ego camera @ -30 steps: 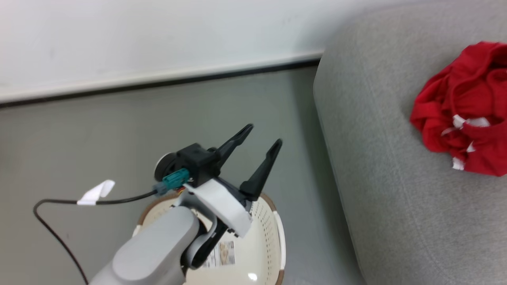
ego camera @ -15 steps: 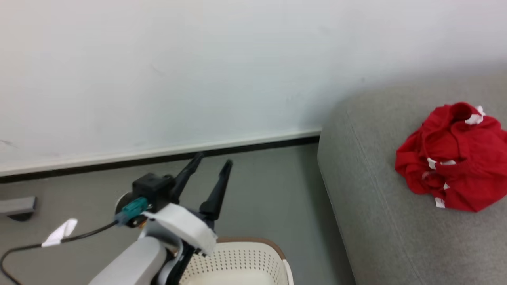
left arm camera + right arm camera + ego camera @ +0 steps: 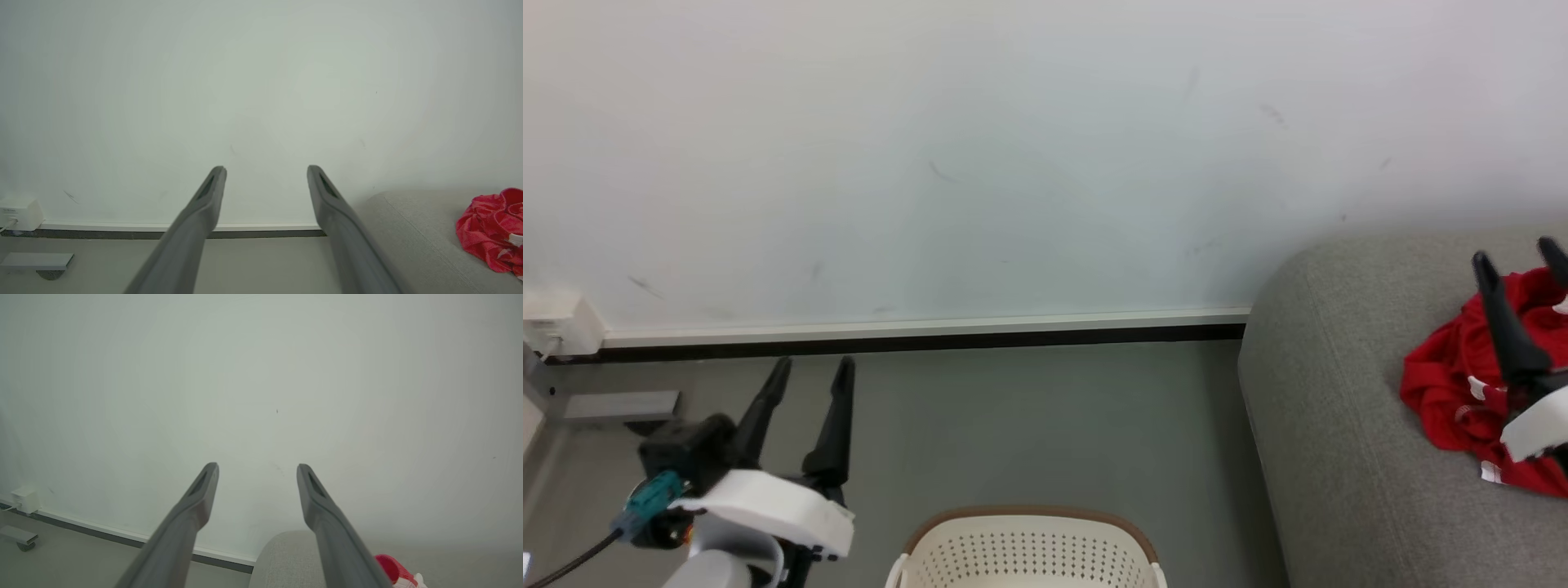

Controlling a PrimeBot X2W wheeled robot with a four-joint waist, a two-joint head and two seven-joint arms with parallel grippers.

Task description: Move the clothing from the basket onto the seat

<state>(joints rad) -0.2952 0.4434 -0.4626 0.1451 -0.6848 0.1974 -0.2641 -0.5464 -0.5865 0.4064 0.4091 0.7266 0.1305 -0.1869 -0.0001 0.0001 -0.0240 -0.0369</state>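
Left gripper [image 3: 814, 365] is noted spread wide, nothing held or touched, above the floor [image 3: 1013, 425] left of the basket [image 3: 1029, 516]; right gripper [image 3: 1513, 255] is likewise wide and empty, raised in front of the clothing [image 3: 1441, 392]. Counted: two grippers, one basket, one seat [image 3: 1339, 425], one heap of clothing, garments within not separable. The clothing is found crumpled on the seat near its rounded end, no long axis discernible; the basket's rim is seen running left to right in the head view
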